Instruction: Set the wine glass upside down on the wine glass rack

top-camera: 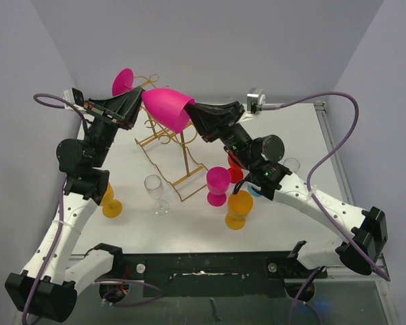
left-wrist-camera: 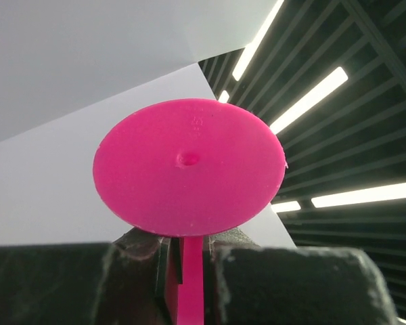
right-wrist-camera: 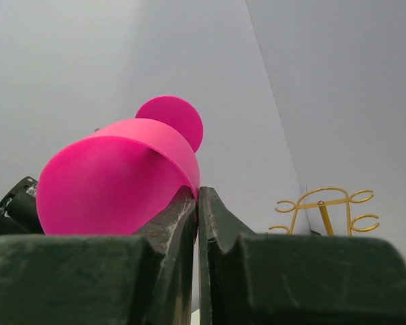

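A bright pink wine glass hangs tilted in the air above the table, held from both ends. My left gripper is shut on its thin stem, just under the round foot. My right gripper is shut on the rim of the bowl, with the rim's wall pinched between the fingertips. The gold wire wine glass rack stands on the table right below the glass. Its curled hook arms show in the right wrist view.
Several glasses stand on the table in front of the rack: a clear one, a magenta one, an orange one, another orange one by the left arm, and a red one under the right arm.
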Controlling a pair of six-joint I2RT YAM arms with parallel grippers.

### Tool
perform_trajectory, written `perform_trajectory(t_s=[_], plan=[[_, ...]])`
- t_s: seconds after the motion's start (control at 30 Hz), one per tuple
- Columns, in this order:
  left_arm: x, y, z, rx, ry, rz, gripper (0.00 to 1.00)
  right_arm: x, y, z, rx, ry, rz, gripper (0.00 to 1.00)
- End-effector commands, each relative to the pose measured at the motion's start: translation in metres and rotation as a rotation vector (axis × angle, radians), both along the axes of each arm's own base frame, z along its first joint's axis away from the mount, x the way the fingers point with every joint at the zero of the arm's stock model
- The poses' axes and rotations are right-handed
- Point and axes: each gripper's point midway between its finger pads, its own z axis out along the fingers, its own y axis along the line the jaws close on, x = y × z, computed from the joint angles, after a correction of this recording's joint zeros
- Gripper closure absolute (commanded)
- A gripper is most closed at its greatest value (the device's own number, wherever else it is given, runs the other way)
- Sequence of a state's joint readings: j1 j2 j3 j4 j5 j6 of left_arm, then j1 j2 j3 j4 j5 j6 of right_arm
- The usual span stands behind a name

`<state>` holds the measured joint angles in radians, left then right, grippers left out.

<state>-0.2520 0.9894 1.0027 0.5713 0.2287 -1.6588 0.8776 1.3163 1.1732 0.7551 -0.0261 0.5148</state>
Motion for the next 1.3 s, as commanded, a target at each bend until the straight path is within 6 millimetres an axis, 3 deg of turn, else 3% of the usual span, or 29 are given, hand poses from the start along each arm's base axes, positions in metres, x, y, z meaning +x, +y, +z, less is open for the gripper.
perform_trajectory(t_s=[0.0,0.07,0.27,0.33,0.43,0.57,0.77,1.03,1.27], plan=[[-0.01,0.003,0.01,0.011,-0.078,0.02,1.0,-0.033,0.001,0.013,0.014,-0.041,0.117,1.0],[-0.01,0.003,0.01,0.039,-0.097,0.04,1.0,-0.03,-0.001,0.01,-0.001,-0.008,0.099,0.97],[0.002,0.013,0.012,0.286,-0.208,0.151,1.0,-0.015,-0.02,-0.001,-0.112,0.13,-0.02,0.55],[0.009,0.021,0.012,0.382,-0.234,0.189,1.0,-0.011,-0.026,-0.008,-0.175,0.17,-0.057,0.5],[0.017,0.026,0.007,0.54,-0.247,0.202,1.0,-0.013,-0.037,-0.015,-0.213,0.194,-0.089,0.47],[0.018,0.037,0.017,0.706,-0.303,0.264,1.0,-0.016,-0.051,-0.02,-0.273,0.171,-0.137,0.44],[0.047,0.07,0.008,1.003,-0.222,0.449,1.0,-0.013,-0.071,-0.036,-0.342,0.171,-0.223,0.44],[0.071,0.142,-0.026,1.28,0.003,0.788,1.0,-0.01,-0.104,-0.053,-0.341,0.194,-0.345,0.43],[0.089,0.157,-0.07,1.423,-0.014,0.849,1.0,-0.009,-0.107,-0.063,-0.331,0.209,-0.358,0.43]])
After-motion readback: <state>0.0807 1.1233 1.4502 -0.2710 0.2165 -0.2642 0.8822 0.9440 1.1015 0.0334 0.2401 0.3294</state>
